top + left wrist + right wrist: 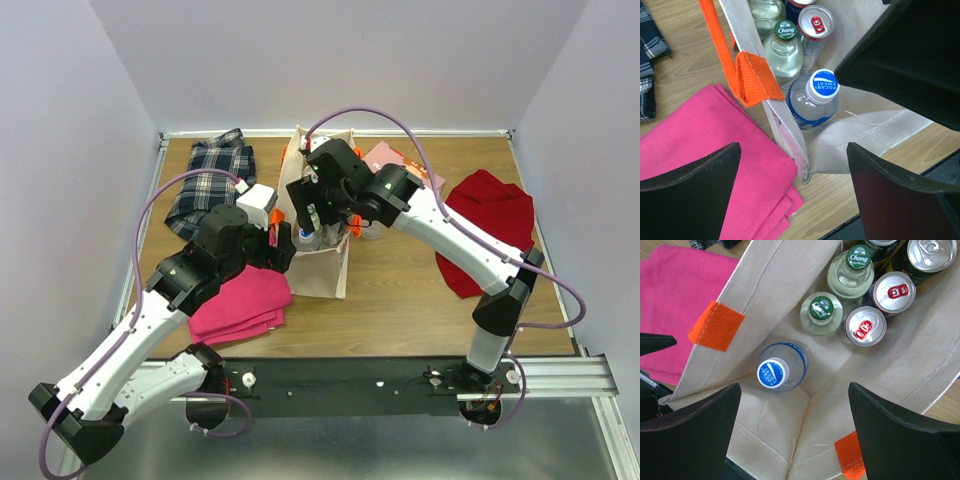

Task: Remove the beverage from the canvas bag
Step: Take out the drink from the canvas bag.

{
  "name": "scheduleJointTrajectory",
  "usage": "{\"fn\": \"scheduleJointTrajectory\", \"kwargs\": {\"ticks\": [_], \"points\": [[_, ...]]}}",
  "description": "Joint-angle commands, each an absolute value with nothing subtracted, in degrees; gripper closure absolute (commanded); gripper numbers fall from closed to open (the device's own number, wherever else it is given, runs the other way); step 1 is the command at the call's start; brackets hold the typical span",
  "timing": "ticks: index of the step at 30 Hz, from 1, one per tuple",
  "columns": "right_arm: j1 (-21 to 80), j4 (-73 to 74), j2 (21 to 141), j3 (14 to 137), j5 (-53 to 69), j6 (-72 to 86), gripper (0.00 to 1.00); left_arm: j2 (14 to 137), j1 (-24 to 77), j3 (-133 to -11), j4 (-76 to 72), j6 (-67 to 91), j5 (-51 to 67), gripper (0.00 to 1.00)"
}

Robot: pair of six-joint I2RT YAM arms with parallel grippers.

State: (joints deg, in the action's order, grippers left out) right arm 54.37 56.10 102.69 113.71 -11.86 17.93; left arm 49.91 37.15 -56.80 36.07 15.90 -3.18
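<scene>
Wood table [400,295], canvas bag [325,272]. Pre-grasp: right gripper [794,390] over Pocari bottle [781,367], left gripper [793,147] at rim, both released. Next: descend, clamp neck.

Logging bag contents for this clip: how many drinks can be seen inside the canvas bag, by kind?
Plastic bottle, blue cap: 1
Glass bottles, green caps: 2
Cans: 3
Total: 6 in clear view; a possible seventh at the picture's edge is cut off.

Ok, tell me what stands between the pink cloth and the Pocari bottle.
Only the bag's side wall, carrying the orange handle; the left wrist view shows it, cloth outside, bottle inside.
</scene>
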Motion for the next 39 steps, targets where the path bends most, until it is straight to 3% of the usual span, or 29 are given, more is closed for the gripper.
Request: {"fn": "scheduleJointTrajectory", "kwargs": {"ticks": [1,13,39], "points": [[54.76,55.98,103.8,115.05,-10.28,17.31,0.04,48.08,37.44,-58.18,37.88,15.12,-6.77,0.04],[56.77,60.73,108.28,118.92,-11.33,17.49,0.07,47.11,37.35,-57.22,38.76,14.24,-4.13,0.08],[58.01,59.06,108.98,114.52,-13.1,19.34,0.13,43.86,37.44,-50.19,37.09,16.17,-1.23,0.12]]}}
